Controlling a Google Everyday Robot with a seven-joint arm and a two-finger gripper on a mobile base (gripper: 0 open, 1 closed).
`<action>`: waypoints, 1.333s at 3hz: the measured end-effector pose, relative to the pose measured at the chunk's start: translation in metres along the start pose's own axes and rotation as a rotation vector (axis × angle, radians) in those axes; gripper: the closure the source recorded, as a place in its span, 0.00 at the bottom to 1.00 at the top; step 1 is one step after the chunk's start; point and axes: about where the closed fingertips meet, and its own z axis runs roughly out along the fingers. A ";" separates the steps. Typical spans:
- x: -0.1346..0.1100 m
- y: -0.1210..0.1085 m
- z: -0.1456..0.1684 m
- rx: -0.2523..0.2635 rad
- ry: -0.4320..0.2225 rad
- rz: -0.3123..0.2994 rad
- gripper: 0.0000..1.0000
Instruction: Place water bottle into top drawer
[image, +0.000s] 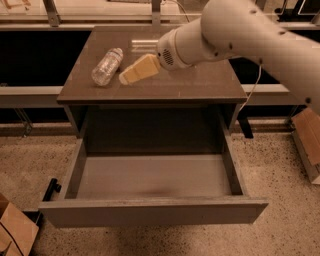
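Observation:
The water bottle (107, 66) is a small clear crinkled plastic bottle lying on its side on the brown cabinet top (200, 82), at the left. My gripper (126, 77) hangs over the cabinet top on a white arm that comes in from the right, and its tan fingers (141, 69) point left, just right of the bottle. I see no contact with the bottle. The top drawer (155, 176) is pulled wide open below the cabinet top, and its grey floor is bare.
A cardboard box (15, 231) stands on the speckled floor at the lower left and another box (306, 137) at the right. A dark rail (30, 95) runs behind the cabinet. A cable (251, 92) hangs at the cabinet's right side.

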 end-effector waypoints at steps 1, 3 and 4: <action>-0.006 -0.003 0.042 0.023 -0.040 0.048 0.00; -0.014 -0.006 0.129 0.002 -0.073 0.130 0.00; -0.010 0.002 0.129 -0.004 -0.044 0.135 0.00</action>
